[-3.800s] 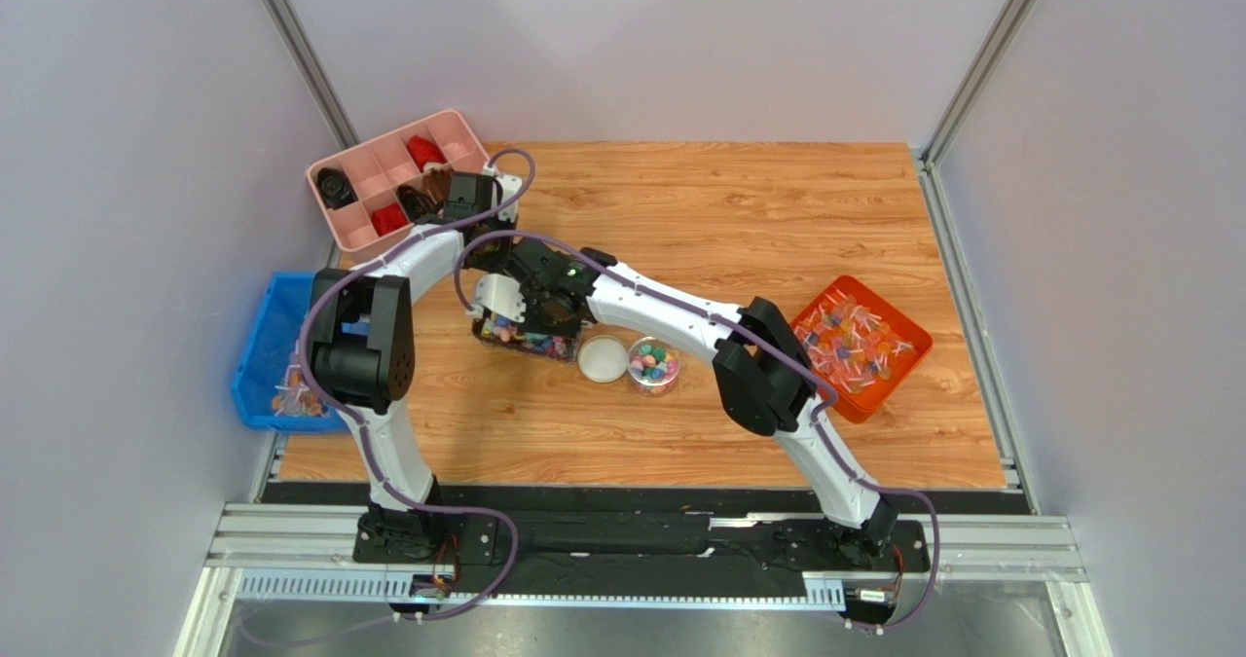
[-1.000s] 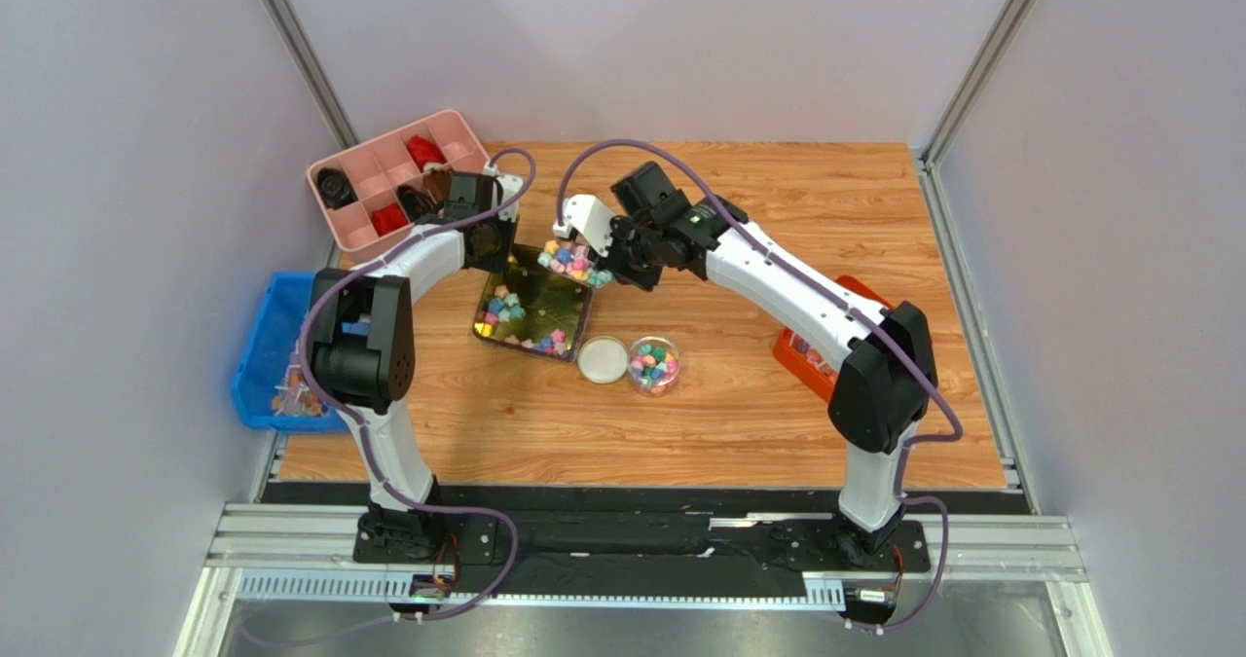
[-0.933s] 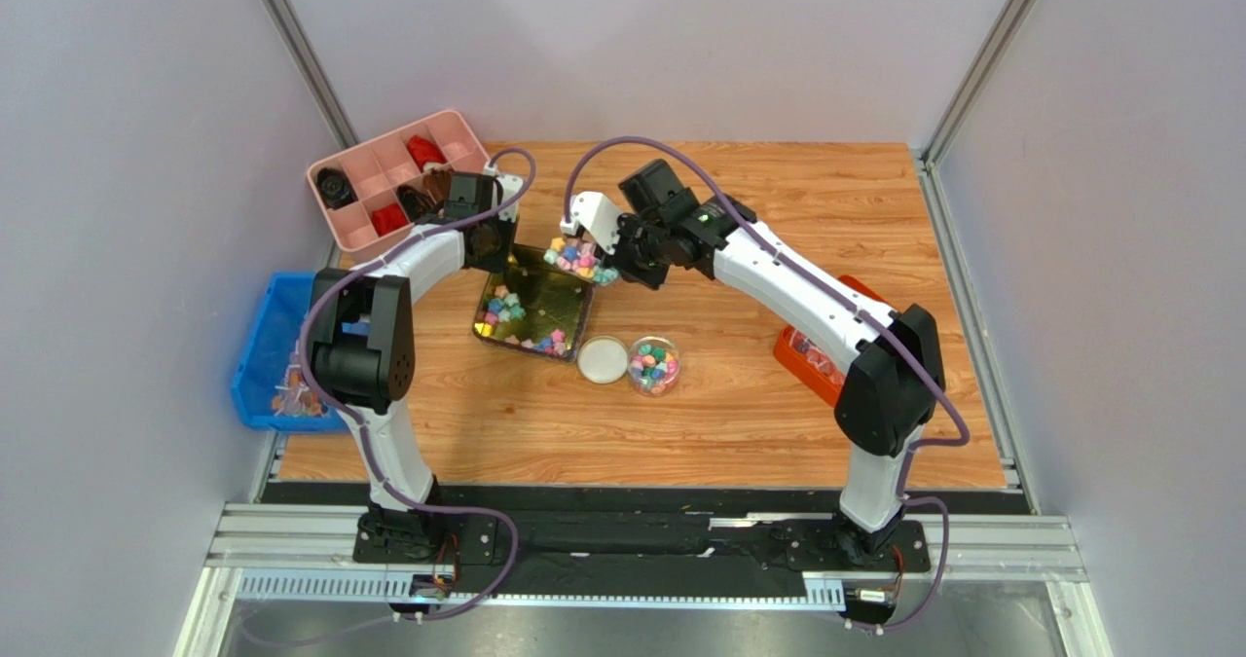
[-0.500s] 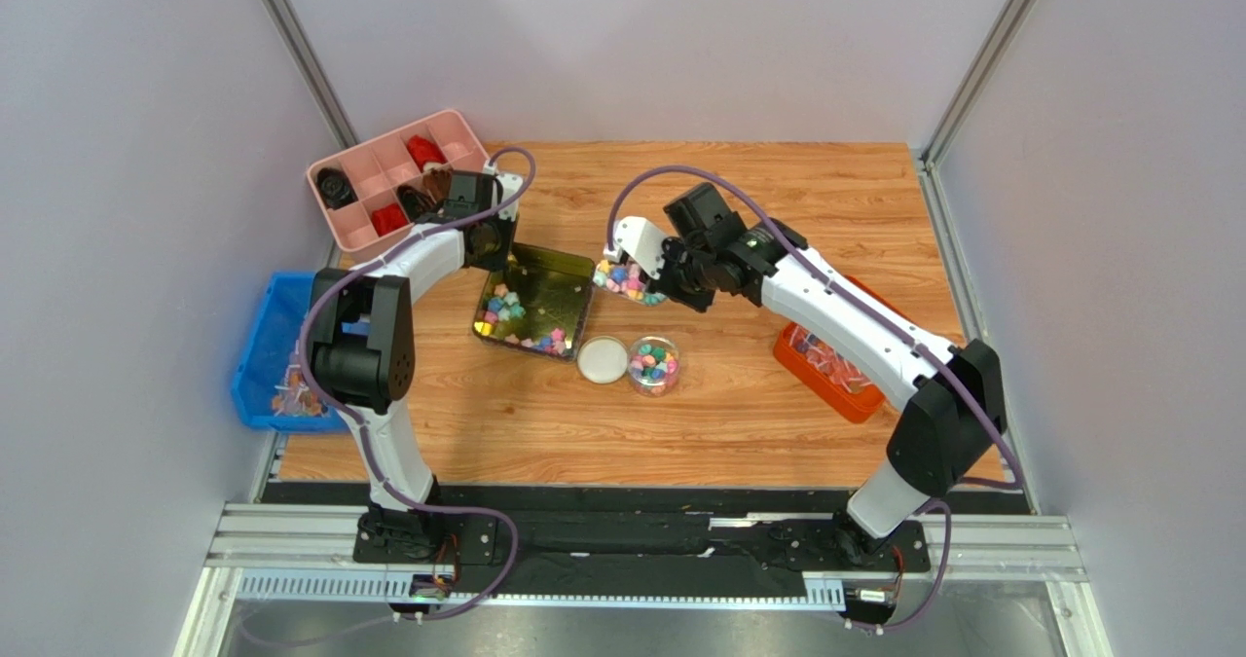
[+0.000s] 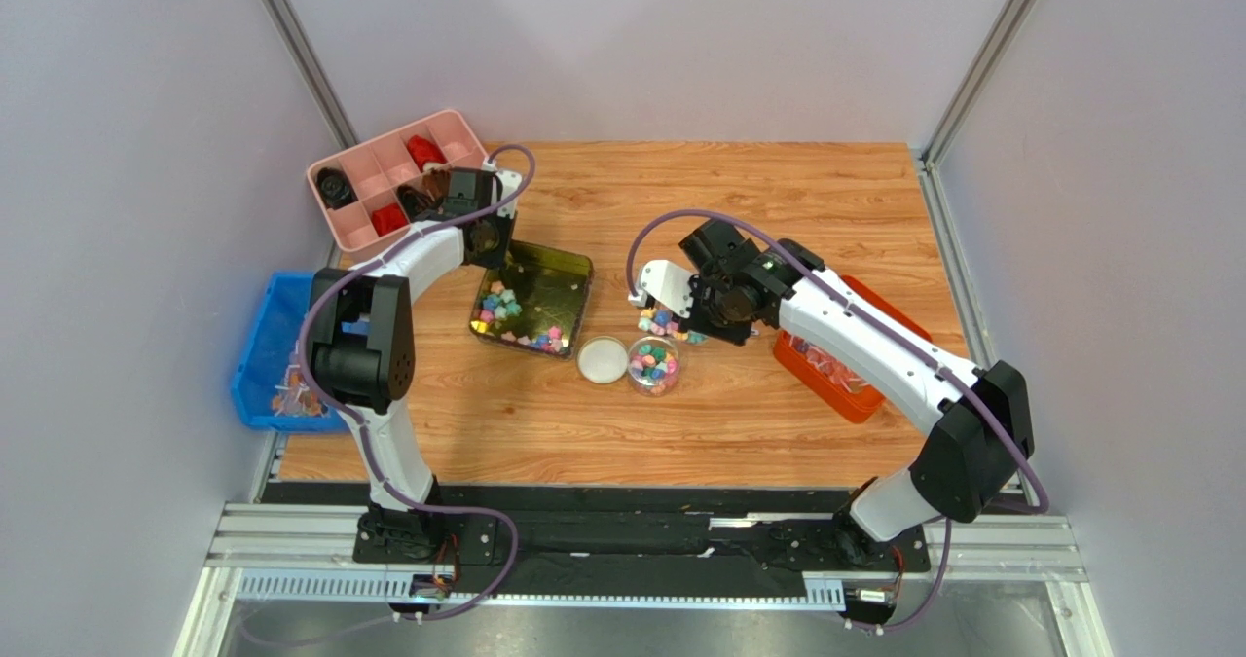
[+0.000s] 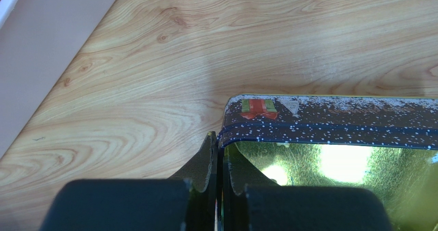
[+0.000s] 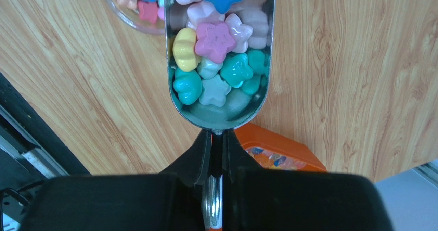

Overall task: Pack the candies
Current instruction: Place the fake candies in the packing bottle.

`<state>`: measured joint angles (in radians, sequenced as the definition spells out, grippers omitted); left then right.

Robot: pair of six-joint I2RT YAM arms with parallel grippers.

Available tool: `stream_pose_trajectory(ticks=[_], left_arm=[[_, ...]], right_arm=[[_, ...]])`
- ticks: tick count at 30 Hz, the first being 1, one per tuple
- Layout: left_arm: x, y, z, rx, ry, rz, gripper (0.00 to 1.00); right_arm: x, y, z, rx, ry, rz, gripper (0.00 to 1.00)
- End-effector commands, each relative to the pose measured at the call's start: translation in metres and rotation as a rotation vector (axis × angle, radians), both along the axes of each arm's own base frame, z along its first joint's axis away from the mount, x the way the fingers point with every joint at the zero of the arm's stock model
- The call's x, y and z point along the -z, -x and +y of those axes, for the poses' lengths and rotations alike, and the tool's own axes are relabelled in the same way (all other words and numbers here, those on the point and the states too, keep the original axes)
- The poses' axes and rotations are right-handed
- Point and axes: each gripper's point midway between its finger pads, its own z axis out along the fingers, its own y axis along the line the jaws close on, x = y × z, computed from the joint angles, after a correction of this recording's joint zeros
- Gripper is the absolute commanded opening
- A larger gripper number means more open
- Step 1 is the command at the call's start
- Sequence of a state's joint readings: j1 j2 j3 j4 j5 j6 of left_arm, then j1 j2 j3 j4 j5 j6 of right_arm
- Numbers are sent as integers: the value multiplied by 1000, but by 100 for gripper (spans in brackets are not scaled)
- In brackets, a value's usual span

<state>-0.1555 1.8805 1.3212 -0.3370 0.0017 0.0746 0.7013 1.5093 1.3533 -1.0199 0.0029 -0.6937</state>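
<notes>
The candies are small pastel sweets. Some lie in a gold-lined tin (image 5: 563, 281) with a dark blue speckled wall (image 6: 334, 123), some (image 5: 505, 307) near its left side. My left gripper (image 5: 495, 246) is shut on the tin's far-left wall (image 6: 218, 143). My right gripper (image 5: 691, 314) is shut on the handle of a metal scoop (image 7: 218, 115) heaped with candies (image 7: 216, 38). The scoop (image 5: 666, 319) hangs just above and behind a small clear jar (image 5: 652, 365) partly filled with candies; the jar's rim shows in the right wrist view (image 7: 136, 7).
A white round lid (image 5: 600, 359) lies left of the jar. An orange tray (image 5: 848, 348) of wrapped sweets sits under my right arm, also in the right wrist view (image 7: 277, 151). A pink compartment box (image 5: 395, 173) stands back left. A blue bin (image 5: 275, 348) stands off the table's left edge.
My right arm lifted the filled scoop out of the tin and carried it right and nearer, to the jar. My left gripper stayed shut on the tin's wall.
</notes>
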Motion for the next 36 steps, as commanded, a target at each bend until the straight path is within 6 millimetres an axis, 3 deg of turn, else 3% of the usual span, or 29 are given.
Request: stream_pose_trajectory(ticks=[1, 6, 21, 36], left_arm=[[-21, -14, -1, 4, 3, -54, 0], [-22, -15, -1, 5, 2, -54, 0], [-21, -15, 5, -13, -15, -52, 0], [-22, -15, 7, -17, -11, -55, 0]], right_arm=[[-11, 5, -17, -12, 78, -51, 0], [-5, 11, -26, -18, 152, -41, 0], [11, 20, -28, -63, 321, -53, 0], [5, 17, -27, -81, 377, -77, 0]])
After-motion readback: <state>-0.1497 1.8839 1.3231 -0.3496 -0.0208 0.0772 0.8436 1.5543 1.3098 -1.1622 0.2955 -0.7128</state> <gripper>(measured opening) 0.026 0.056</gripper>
